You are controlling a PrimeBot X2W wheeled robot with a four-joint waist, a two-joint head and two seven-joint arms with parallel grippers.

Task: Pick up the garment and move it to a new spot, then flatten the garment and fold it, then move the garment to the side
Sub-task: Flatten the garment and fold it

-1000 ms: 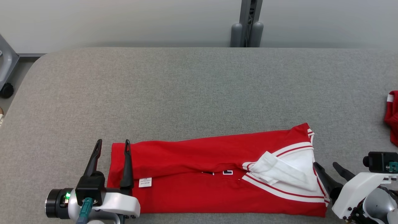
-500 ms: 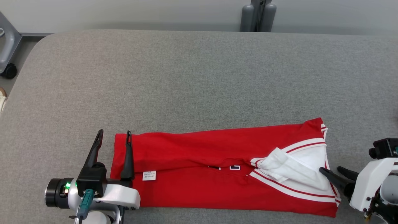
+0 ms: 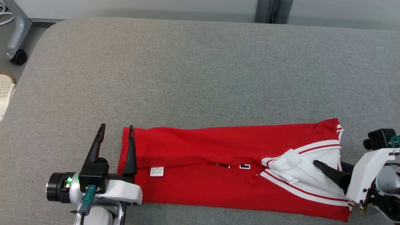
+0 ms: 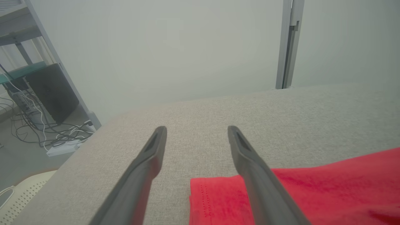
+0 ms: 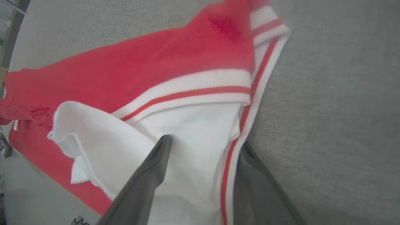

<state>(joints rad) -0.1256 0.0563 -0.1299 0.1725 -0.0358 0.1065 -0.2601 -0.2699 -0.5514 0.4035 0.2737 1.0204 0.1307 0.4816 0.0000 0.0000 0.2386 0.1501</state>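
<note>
A red jersey (image 3: 203, 175), folded into a long strip, lies along the near edge of the table (image 3: 200, 78). My left gripper (image 3: 117, 126), fingers apart, straddles its left end. My right gripper (image 3: 328, 164), also apart, straddles its striped right end, with one finger over the white cloth (image 3: 297, 170).

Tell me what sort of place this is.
Most likely a robotics lab or test room rather than a home. A large grey fabric-covered worktable stands against a bare wall, a wheeled metal frame is parked beside it, and loose cables and a power strip lie on the floor.
</note>
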